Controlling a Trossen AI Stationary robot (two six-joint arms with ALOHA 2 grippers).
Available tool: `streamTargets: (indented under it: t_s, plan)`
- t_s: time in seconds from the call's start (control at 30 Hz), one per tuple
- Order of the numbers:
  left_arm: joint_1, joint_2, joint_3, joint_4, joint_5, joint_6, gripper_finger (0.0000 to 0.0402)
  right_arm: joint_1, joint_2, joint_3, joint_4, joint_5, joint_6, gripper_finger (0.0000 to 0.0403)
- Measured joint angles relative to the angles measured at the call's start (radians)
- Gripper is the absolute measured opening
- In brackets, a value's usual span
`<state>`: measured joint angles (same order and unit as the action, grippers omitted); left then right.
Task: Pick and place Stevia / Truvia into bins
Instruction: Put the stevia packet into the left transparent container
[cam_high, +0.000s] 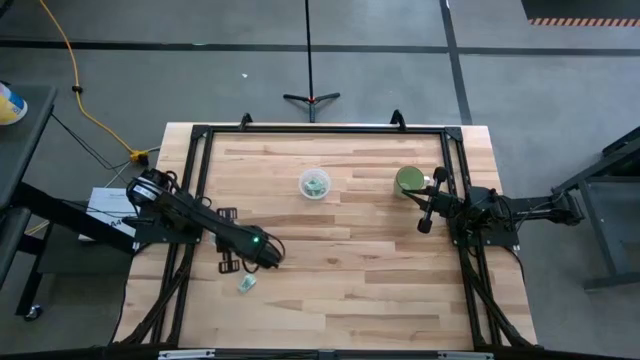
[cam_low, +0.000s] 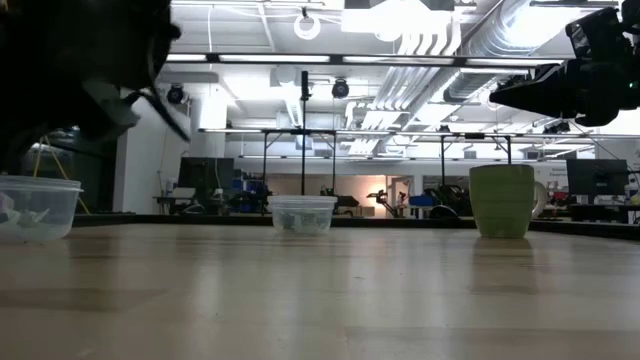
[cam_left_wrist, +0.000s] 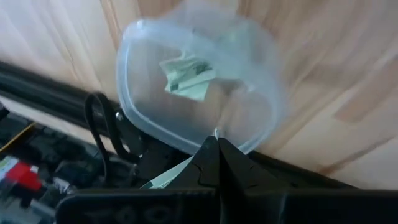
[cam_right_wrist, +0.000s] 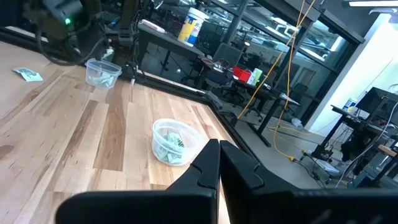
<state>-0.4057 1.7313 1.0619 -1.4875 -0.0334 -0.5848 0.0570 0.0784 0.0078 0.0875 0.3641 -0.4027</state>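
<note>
My left gripper (cam_high: 265, 252) hovers near the table's left edge, over a clear cup (cam_left_wrist: 134, 106) that holds green-and-white sachets (cam_left_wrist: 186, 76). Its fingers are shut, with a pale green sachet edge (cam_left_wrist: 168, 180) beside them. In the high view the arm hides this cup; it shows in the low view (cam_low: 35, 207). One loose sachet (cam_high: 246, 284) lies flat on the wood. A second clear cup (cam_high: 315, 184) at the table's far middle holds several sachets. My right gripper (cam_right_wrist: 219, 149) is shut and waits at the right side. My left gripper appears to pinch a sachet between its shut fingers (cam_left_wrist: 208, 158), pointing down over the cup. Only a pale green edge (cam_left_wrist: 168, 180) sticks out to one side. The fingers hide the place of contact. The sachet is lifted clear of the table.
A solid green cup (cam_high: 409, 181) stands at the far right, close to my right gripper (cam_high: 425, 225). A black frame (cam_high: 300, 130) runs along the table's edges. Bare wood lies between the cups and toward the near edge.
</note>
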Motion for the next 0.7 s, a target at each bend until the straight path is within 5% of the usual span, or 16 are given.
streamTargets:
  t_s: [0.2,0.53,0.7]
  plan:
    - [0.000,0.000,-0.032,0.016,-0.006,-0.034,0.0030,0.000,0.000,0.000,0.000,0.000,0.000,0.0002]
    - [0.000,0.000,-0.032,0.076,-0.085,-0.067,0.0130,0.000,0.000,0.000,0.002,0.000,0.000,0.0004]
    - [0.000,0.000,-0.002,-0.040,-0.110,-0.076,0.0164,0.000,0.000,0.000,0.002,0.000,0.000,0.0001]
